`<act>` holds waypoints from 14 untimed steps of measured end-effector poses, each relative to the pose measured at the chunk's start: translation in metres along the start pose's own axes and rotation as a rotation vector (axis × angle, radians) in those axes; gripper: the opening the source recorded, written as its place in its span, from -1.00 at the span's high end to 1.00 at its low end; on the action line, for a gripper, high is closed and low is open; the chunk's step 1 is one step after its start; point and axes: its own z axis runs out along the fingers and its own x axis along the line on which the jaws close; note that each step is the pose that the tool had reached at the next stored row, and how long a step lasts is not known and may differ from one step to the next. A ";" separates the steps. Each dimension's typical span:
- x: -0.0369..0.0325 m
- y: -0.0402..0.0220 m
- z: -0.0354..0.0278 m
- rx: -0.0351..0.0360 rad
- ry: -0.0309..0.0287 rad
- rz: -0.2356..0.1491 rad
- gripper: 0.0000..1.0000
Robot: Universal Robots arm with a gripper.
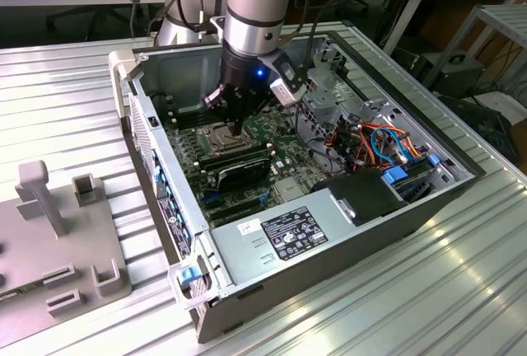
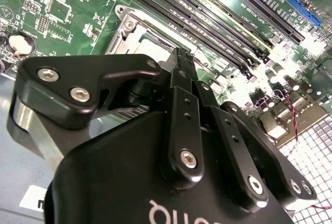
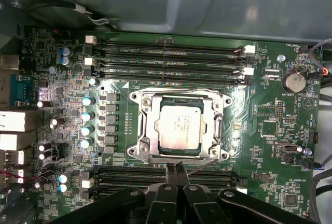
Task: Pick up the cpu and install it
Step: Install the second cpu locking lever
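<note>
- In the exterior view my gripper (image 1: 239, 128) hung inside the open computer case (image 1: 362, 232), in the upper middle of the frame, directly over the socket area of the motherboard (image 1: 284, 170).
- My jaws were pressed together with nothing between them; in the first wrist view the two fingertips (image 3: 174, 171) met as one narrow black point at the lower middle of the frame.
- The cpu (image 3: 181, 126) lay flat in the centre of the first wrist view, silvery-grey top up, seated inside the socket frame (image 3: 141, 128), which surrounded it on all sides.
- My fingertips sat just beside the lower edge of that frame in the first wrist view, apart from the cpu.
- In the second wrist view my gripper (image 2: 182, 60) filled the lower half of the frame, with a corner of the socket frame (image 2: 128, 24) showing above it, upper left of centre; the cpu itself was hidden behind my body there.
- Memory slots (image 3: 166, 60) ran in parallel rows above the socket in the first wrist view, and another set (image 3: 129, 175) ran below it.
- A round coin battery (image 3: 293, 81) sat at the right of the first wrist view.
- In the exterior view a grey power supply (image 1: 284, 236) occupied the lower centre of the case, and a grey fixture (image 1: 62, 241) stood on the ribbed metal table (image 1: 395, 306) at the lower left.
</note>
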 end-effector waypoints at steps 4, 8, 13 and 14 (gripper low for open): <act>0.0020 -0.0004 -0.0001 0.0001 0.0000 0.000 0.79; 0.0054 -0.0007 0.0000 0.0001 0.0000 0.000 0.79; 0.0101 -0.0008 0.0002 0.0001 0.0000 0.000 0.79; 0.0116 -0.0009 0.0004 0.0000 0.0000 0.000 0.79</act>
